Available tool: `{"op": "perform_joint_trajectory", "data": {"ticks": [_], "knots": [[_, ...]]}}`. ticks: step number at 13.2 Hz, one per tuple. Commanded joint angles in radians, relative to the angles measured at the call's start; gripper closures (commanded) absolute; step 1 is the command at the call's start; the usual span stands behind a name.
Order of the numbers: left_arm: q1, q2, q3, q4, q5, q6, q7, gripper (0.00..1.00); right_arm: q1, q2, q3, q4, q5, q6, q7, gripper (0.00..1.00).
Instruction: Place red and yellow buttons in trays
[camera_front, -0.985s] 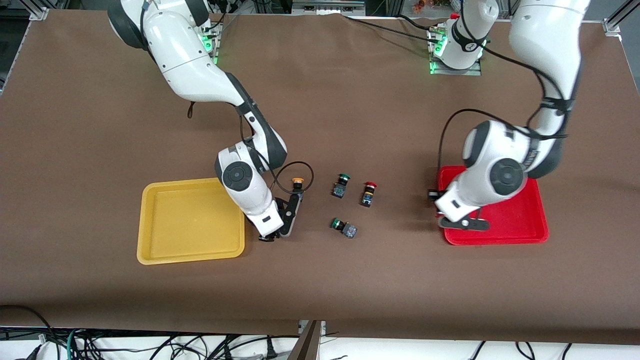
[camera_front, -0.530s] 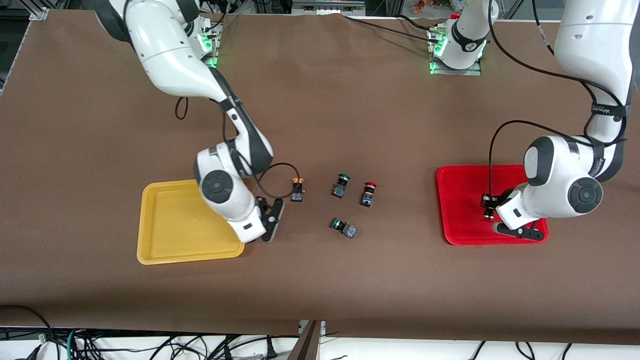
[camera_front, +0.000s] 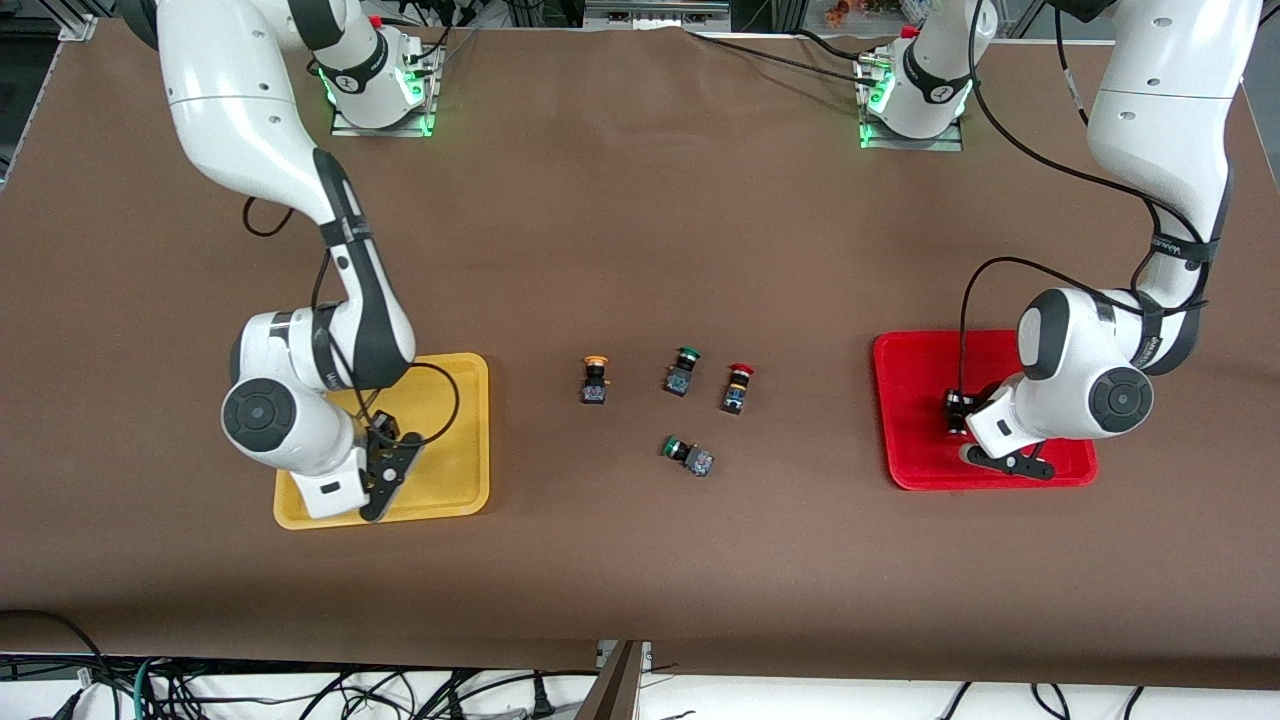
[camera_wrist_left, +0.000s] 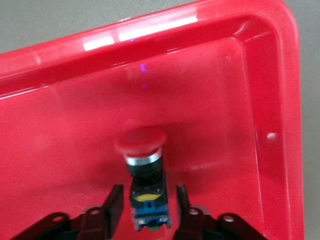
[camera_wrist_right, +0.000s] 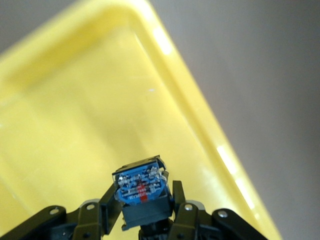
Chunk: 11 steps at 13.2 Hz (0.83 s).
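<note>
Bright, even overhead light; white glare streaks the red tray (camera_wrist_left: 150, 30) rim (wrist views slightly soft), shadows faint.

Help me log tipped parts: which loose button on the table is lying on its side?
The green-capped button nearest the front camera; the other three between the trays lie on their sides too.

Two shallow plastic trays: one yellow (camera_front: 470, 430), one red (camera_front: 910, 400). Six black-bodied push-button switches: two red-capped (camera_front: 738, 386) (camera_wrist_left: 142, 167), two green-capped (camera_front: 682, 370) (camera_front: 686, 453), one orange-capped (camera_front: 595, 379), one cap hidden (camera_wrist_right: 142, 192).

The cap of the button (camera_wrist_right: 141, 196) in the right end effector (camera_wrist_right: 142, 202) is hidden.
</note>
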Motion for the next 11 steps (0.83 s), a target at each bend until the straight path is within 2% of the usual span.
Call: {"op": "perform_joint_trajectory", "data": {"ticks": [1, 2, 3, 4, 6, 9, 11], "knots": [[0.003, -0.042, -0.016, 0.008, 0.022, -0.047, -0.003, 0.0, -0.024, -0.02, 0.001, -0.06, 0.12, -0.003, 0.012, 0.35], [0.003, -0.069, -0.033, 0.012, 0.01, -0.072, -0.004, 0.0, -0.026, -0.023, 0.001, -0.057, 0.164, -0.038, 0.026, 0.27], [0.003, -0.094, -0.082, 0.02, 0.007, -0.089, -0.01, 0.0, -0.024, -0.028, 0.001, -0.049, 0.202, -0.058, 0.082, 0.01], [0.003, -0.098, -0.137, 0.034, 0.003, -0.094, -0.045, 0.0, -0.015, -0.054, 0.004, -0.049, 0.215, -0.066, 0.156, 0.0], [-0.024, -0.085, -0.232, 0.08, -0.016, -0.089, -0.234, 0.0, 0.046, -0.079, 0.009, -0.04, 0.216, -0.112, 0.355, 0.0], [-0.17, 0.015, -0.234, 0.172, -0.012, -0.027, -0.306, 0.0, 0.19, -0.08, 0.009, -0.028, 0.218, -0.104, 0.811, 0.0], [-0.227, 0.055, -0.234, 0.161, -0.018, 0.126, -0.31, 0.0, 0.279, -0.07, 0.009, -0.029, 0.218, -0.084, 1.109, 0.0]]}}
